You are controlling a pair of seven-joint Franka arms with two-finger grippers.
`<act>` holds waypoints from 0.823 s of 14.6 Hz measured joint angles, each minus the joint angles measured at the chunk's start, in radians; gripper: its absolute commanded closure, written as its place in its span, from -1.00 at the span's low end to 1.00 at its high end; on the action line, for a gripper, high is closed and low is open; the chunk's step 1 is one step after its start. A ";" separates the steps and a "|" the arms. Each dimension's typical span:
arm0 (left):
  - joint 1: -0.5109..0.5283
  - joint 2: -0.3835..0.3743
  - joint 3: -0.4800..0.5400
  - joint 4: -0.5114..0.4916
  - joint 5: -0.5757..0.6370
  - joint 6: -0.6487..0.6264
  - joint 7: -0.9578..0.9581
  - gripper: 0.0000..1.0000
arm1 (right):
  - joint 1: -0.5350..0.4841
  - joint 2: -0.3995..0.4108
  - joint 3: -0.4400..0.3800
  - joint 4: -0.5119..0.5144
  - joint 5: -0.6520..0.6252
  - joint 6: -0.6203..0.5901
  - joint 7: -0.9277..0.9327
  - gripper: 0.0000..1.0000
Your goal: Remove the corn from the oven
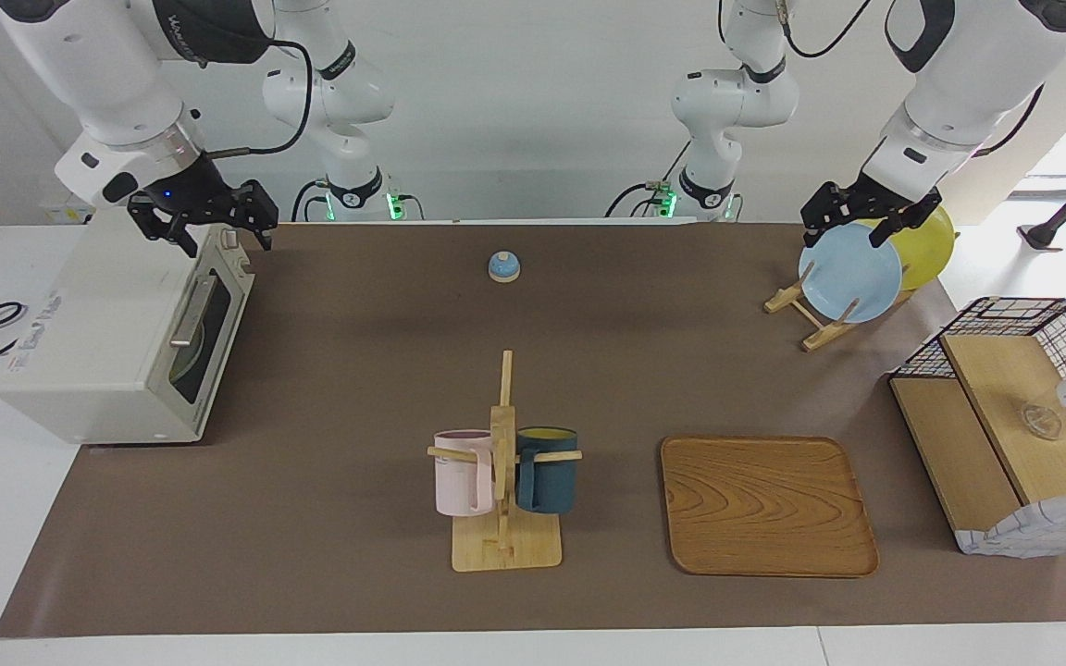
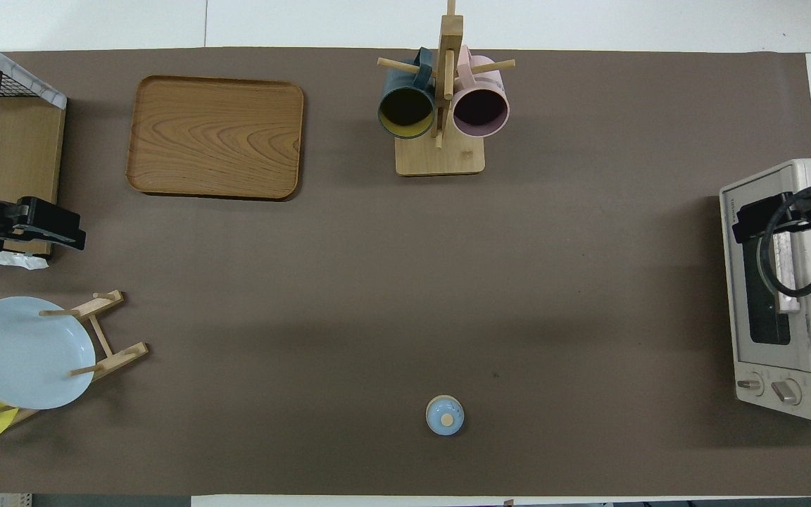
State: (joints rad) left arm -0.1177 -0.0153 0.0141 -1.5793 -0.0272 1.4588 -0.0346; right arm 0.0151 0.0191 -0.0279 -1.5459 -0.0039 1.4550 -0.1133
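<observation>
One camera looked from high across the table toward the robots; another looked steeply down from above them; both shared the tabletop.

A brown-covered table bears the oven, mug rack, tray, plate rack, basket and bell.

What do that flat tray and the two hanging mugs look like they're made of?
The tray looks like wood or wood veneer, with clear curved grain and a smooth brown finish. The pink mug and dark teal mug have a matte, even surface, perhaps ceramic or plastic; the look leaves it open.
</observation>
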 measured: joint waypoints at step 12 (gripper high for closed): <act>0.000 0.000 0.000 0.000 0.000 0.000 0.000 -1.00 | -0.092 -0.032 -0.011 -0.152 0.000 0.206 -0.146 1.00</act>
State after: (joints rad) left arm -0.1177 -0.0153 0.0141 -1.5793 -0.0272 1.4588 -0.0346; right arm -0.0770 -0.0124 -0.0390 -1.6983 -0.0039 1.6609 -0.2597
